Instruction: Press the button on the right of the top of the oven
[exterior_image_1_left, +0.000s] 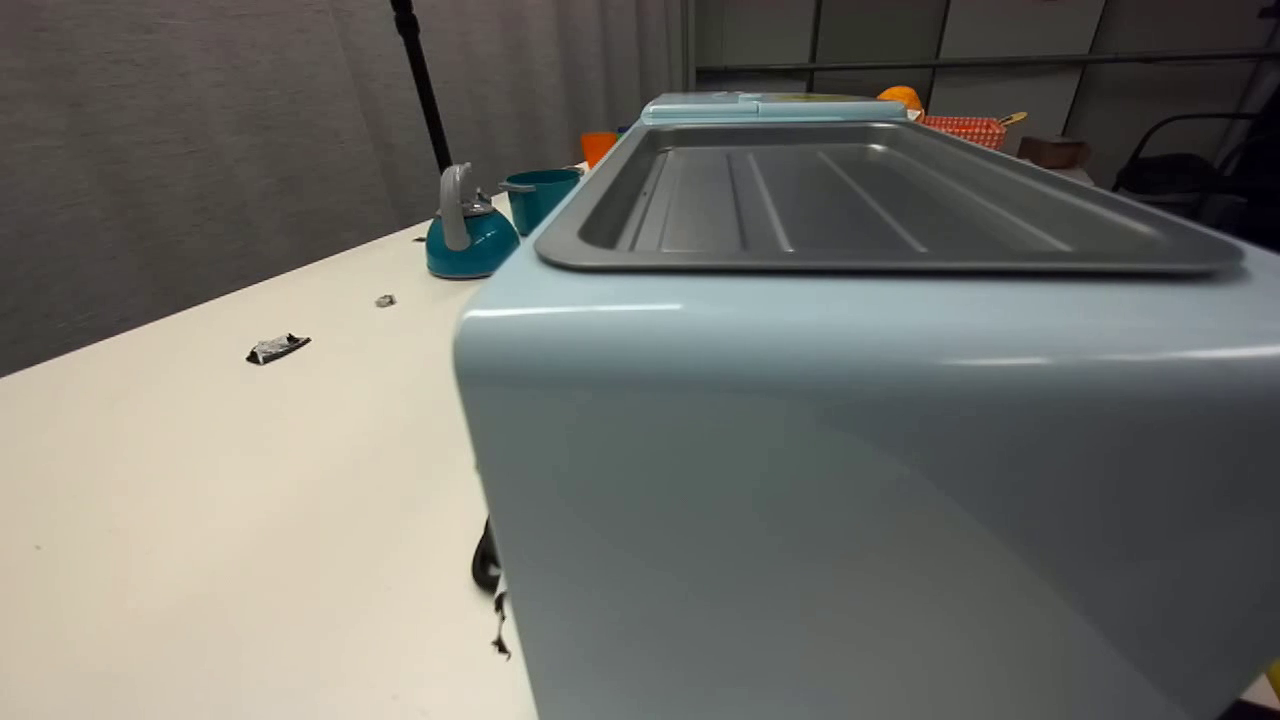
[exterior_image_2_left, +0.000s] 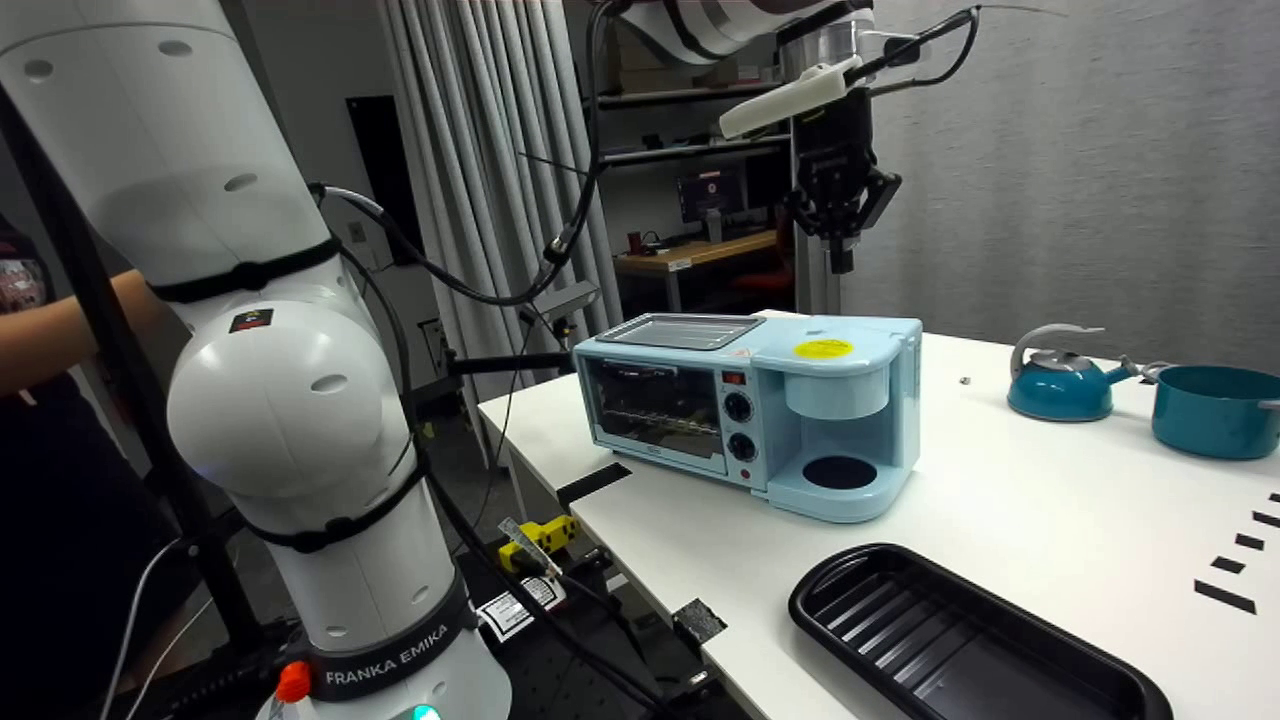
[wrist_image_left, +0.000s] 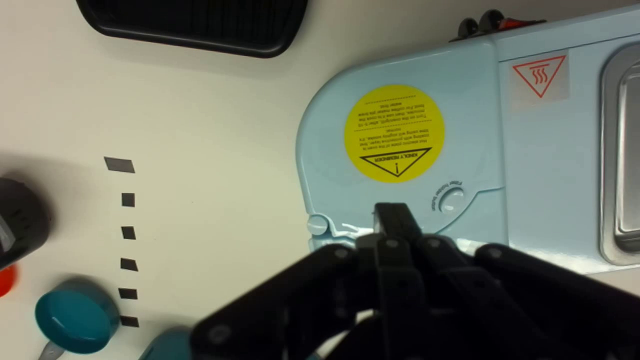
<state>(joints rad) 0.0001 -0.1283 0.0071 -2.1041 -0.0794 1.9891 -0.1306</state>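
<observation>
"How did the pincer (exterior_image_2_left: 841, 262) stand?"

"Narrow. Its jaws met, and I saw nothing between them, so I counted that much as ready."

"Was it touching anything?"

"No. In an exterior view it pointed down with a gap beneath it. I judged the press not yet done."

"And the button (wrist_image_left: 452, 201)?"

"Below the pincer and, as the wrist view showed it, just beside the jaws. The label (wrist_image_left: 440, 191) curving beside it read 'Filter holder button'; I took it for the one wanted. Whether it was pushed in, I couldn't tell."

"What of the oven (exterior_image_2_left: 762, 420) itself?"

"Under the pincer, one rounded end nearest. Its grey tray (wrist_image_left: 611, 150) lay farther out, beyond the button."

"So what was left?"

"Lining up over the button, coming down and pressing, as I judged it. The black pan (exterior_image_2_left: 985, 640), well apart from the pincer, had no part in that."
</observation>
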